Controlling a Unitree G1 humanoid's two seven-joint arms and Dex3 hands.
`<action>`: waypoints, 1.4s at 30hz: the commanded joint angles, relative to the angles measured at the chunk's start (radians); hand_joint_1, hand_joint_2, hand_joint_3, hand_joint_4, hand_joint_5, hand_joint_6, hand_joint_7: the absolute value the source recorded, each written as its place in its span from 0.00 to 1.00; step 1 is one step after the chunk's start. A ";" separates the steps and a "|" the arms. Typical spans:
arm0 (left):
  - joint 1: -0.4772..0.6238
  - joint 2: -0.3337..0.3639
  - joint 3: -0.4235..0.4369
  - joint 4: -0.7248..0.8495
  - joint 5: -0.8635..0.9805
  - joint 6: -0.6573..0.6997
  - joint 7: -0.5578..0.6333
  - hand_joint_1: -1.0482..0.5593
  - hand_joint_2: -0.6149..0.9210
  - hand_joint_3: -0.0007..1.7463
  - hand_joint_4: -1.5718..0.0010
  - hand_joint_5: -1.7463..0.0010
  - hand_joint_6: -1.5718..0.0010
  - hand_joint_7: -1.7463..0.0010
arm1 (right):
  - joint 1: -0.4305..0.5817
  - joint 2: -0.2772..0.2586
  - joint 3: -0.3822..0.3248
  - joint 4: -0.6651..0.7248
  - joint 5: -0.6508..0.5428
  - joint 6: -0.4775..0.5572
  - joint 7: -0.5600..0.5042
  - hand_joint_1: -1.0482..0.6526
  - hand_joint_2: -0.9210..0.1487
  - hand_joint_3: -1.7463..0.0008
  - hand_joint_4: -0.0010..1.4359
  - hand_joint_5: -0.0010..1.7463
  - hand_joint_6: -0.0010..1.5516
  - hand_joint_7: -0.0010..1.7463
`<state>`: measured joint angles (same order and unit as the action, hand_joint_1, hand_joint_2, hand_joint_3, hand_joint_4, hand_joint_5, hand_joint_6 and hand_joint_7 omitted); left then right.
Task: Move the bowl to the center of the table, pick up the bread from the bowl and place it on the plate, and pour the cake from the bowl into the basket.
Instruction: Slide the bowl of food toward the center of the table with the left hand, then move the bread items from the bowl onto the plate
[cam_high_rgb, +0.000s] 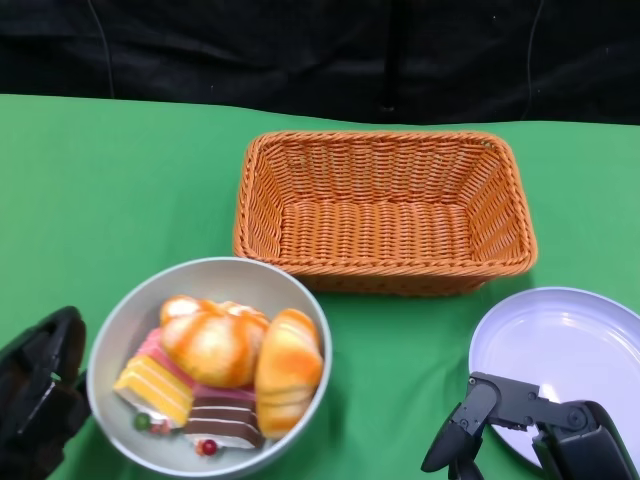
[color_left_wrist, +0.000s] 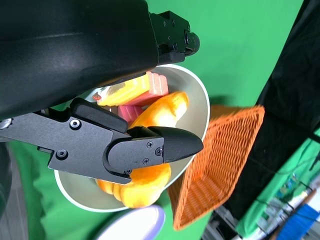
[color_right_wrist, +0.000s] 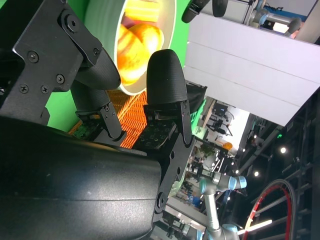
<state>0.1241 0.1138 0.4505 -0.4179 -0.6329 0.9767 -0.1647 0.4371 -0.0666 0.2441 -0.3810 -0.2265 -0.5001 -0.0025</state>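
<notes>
At lower left, the left hand (cam_high_rgb: 40, 395) waits with fingers apart beside the bowl (cam_high_rgb: 125, 325), apparently to shift it; the right hand (cam_high_rgb: 530, 425) hangs empty, fingers nearly closed.

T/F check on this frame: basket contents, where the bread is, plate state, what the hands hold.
1. The basket is empty. True.
2. The bread lies on the plate. False: it is in the bowl with the cake.
3. The plate holds nothing. True.
4. The right hand grips the bowl. False: it holds nothing, beside the plate.
5. The left hand is by the bowl's left rim. True.
</notes>
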 joint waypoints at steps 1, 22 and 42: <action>0.007 -0.008 -0.018 -0.024 -0.030 0.024 0.019 0.25 1.00 0.31 1.00 1.00 1.00 1.00 | 0.012 0.001 0.016 -0.034 -0.018 -0.008 -0.001 0.70 0.77 0.00 0.63 0.89 0.60 0.72; -0.004 -0.093 -0.117 -0.072 -0.051 0.080 0.146 0.26 1.00 0.26 1.00 1.00 1.00 1.00 | 0.006 -0.035 0.020 -0.119 -0.127 -0.021 -0.011 0.58 0.52 0.30 0.48 0.82 0.41 0.59; -0.045 -0.080 -0.241 -0.085 -0.021 0.106 0.156 0.25 1.00 0.30 1.00 1.00 1.00 1.00 | -0.214 -0.126 0.051 -0.228 -0.315 0.363 0.195 0.28 0.00 0.99 0.00 0.47 0.00 0.31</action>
<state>0.0887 0.0242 0.2200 -0.4866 -0.6617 1.0776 -0.0176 0.2346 -0.1917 0.2856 -0.6059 -0.5399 -0.1371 0.1873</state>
